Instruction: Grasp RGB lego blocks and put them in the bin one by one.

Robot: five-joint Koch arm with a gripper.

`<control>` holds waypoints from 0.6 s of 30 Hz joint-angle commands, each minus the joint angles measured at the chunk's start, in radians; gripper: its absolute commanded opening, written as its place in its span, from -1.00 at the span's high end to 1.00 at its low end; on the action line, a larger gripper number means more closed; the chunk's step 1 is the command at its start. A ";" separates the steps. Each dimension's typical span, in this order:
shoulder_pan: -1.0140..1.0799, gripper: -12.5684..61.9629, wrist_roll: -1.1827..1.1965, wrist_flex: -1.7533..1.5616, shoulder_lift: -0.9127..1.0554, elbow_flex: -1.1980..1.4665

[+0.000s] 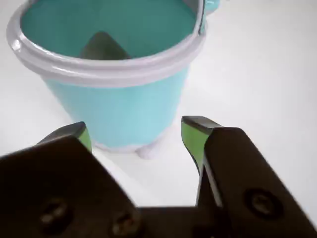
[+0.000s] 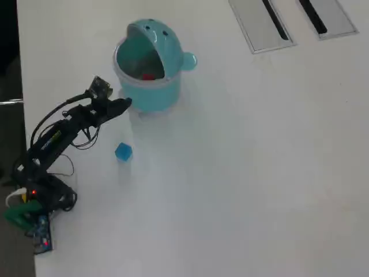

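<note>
Overhead view: teal bin (image 2: 151,86), lid flipped up, red block (image 2: 148,76) inside; blue block (image 2: 123,152) on the white table (image 2: 242,173) at the bin's 7 o'clock. Wrist view: gripper (image 1: 136,134), green-padded jaws spread, nothing between them, facing the bin (image 1: 119,104) wall; arm (image 2: 69,124) extends toward 2 o'clock

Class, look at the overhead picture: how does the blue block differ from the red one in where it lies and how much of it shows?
The blue block lies out on the white table, while the red block sits inside the teal bin. The blue block shows whole, with clear edges; the red block shows only as a small patch past the bin's rim. The blue block lies nearer the arm's base than the red one. Both are far smaller than the bin.
</note>
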 commanded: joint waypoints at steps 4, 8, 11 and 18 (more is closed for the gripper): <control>0.044 -0.25 0.000 -0.041 0.086 0.041; 0.071 -0.25 0.000 -0.020 0.127 0.137; 0.097 -0.25 -0.002 -0.020 0.149 0.210; 0.110 -0.25 -0.055 -0.031 0.153 0.311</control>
